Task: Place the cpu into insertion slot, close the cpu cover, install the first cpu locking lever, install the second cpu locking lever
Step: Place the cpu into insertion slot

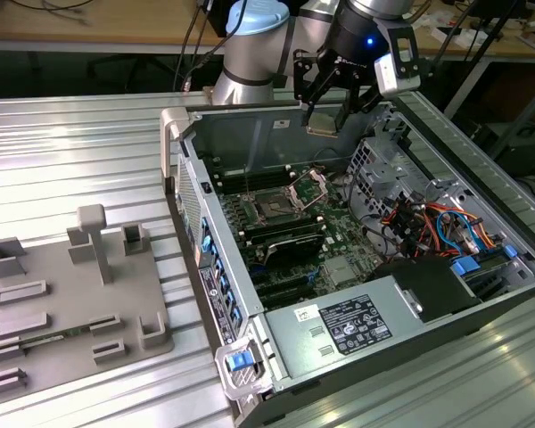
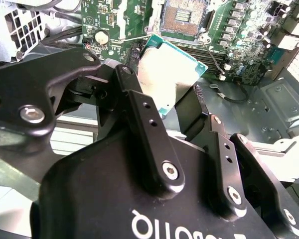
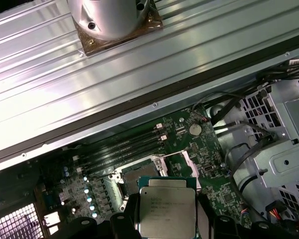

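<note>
Fingers (image 2: 144, 119) clamped on the cpu (image 1: 323, 122) by two edges, high in the exterior view's upper middle, clear of the open socket (image 1: 276, 207). Keeping it level and squared to that socket matters most.

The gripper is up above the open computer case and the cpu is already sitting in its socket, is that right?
Not quite. The gripper is above the open computer case, but the cpu is not in its socket. The gripper holds it clear of the motherboard, and the second wrist view shows the socket bare, its contacts exposed.
</note>
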